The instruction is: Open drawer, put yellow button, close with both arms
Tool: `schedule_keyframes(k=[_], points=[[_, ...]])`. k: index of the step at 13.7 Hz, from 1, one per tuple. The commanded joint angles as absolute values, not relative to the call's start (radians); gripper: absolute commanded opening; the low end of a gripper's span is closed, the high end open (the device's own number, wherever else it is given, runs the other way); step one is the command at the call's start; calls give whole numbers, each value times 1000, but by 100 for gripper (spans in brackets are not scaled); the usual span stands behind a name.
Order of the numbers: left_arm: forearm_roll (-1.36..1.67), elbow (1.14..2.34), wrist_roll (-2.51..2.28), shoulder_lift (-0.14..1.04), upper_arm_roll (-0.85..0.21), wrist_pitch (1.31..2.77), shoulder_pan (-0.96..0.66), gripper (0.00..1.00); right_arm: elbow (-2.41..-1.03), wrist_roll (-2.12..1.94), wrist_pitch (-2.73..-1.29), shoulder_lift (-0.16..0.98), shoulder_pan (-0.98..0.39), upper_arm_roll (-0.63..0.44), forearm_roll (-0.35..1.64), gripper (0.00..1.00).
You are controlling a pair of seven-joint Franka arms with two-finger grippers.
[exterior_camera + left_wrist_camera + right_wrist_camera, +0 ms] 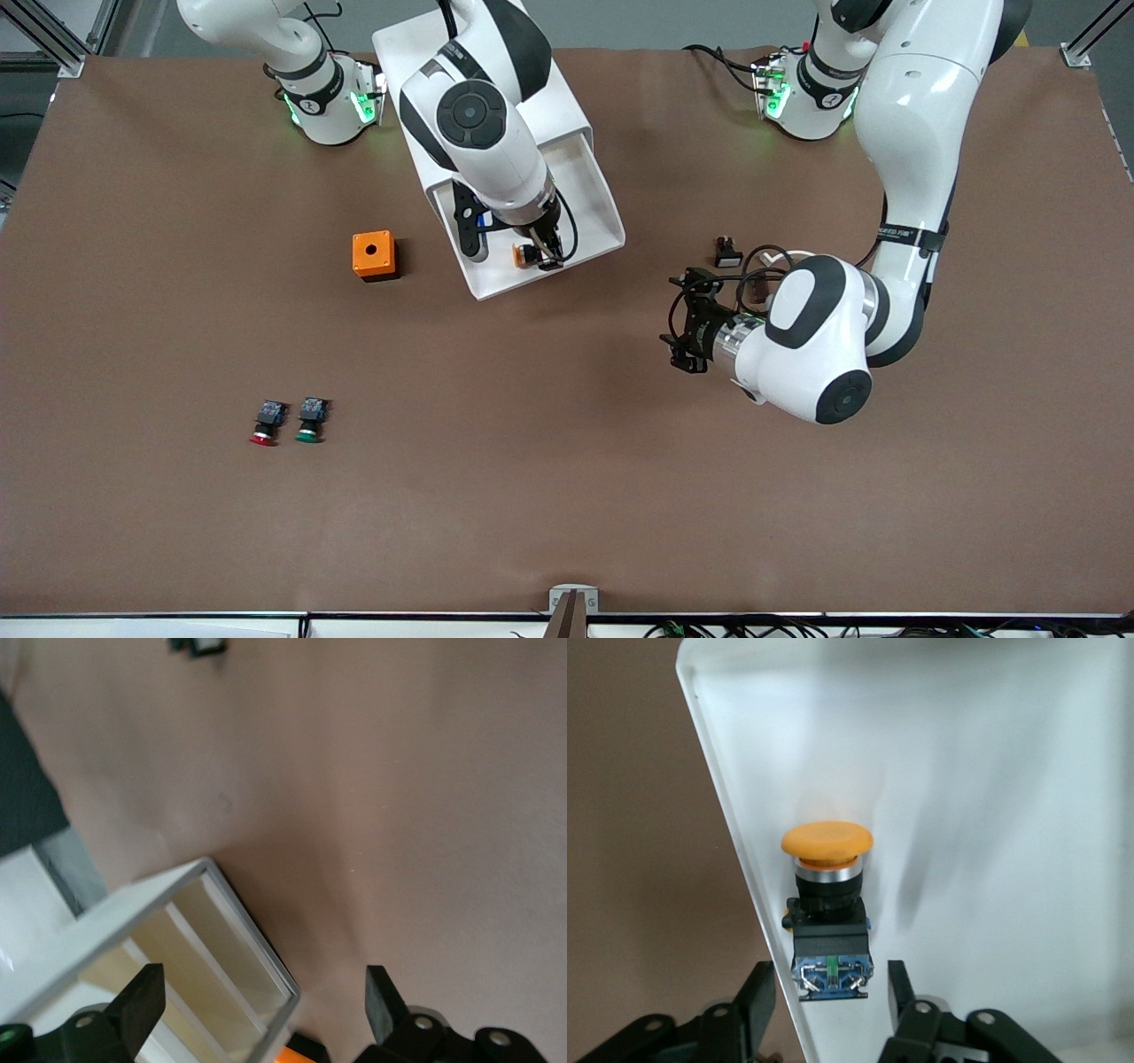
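The top drawer [589,208] of the white cabinet [567,97] stands pulled out toward the front camera. The yellow button [523,255] lies on its side in the drawer, close to the wall nearest the front camera. In the right wrist view it [827,840] rests on the drawer floor [992,771]. My right gripper [545,252] hangs over it, open, with its fingers either side of the blue rear block and not touching it [829,973]. My left gripper [678,321] is open and empty over the table beside the drawer. The left wrist view shows that gripper [266,979] near the drawer's rim [151,890].
An orange box with a round hole [374,255] stands beside the drawer toward the right arm's end. A red-capped button [264,424] and a green-capped button [310,420] lie nearer the front camera. A small black part [728,252] lies near the left arm.
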State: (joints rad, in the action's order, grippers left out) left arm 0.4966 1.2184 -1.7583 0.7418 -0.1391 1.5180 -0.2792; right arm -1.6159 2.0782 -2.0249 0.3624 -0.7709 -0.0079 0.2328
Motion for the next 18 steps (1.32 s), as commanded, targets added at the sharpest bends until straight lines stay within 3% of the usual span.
schedule_keyframes(k=[1,4,9,12,18], points=[[428,1215,-1495,723,-134,1519,-279,100,-1597,2094,-2017,347,-759,-26,229,100],[316,1216,-1396,724,-101,1552,-294,100,-1540,1804,-1898,327,-658,-26,225,100],[169,1226,-1181,735,-114,1744,-368,100,-1540,1184,-1686,233,-429,-25,198,100],[166,1235,-962,732,-115,1759,-399,100,-1555,915,-1629,183,-313,-28,181,100],[170,1246,-963,713,-130,1812,-537,100,-1557,364,-1595,117,-92,-28,54,100]])
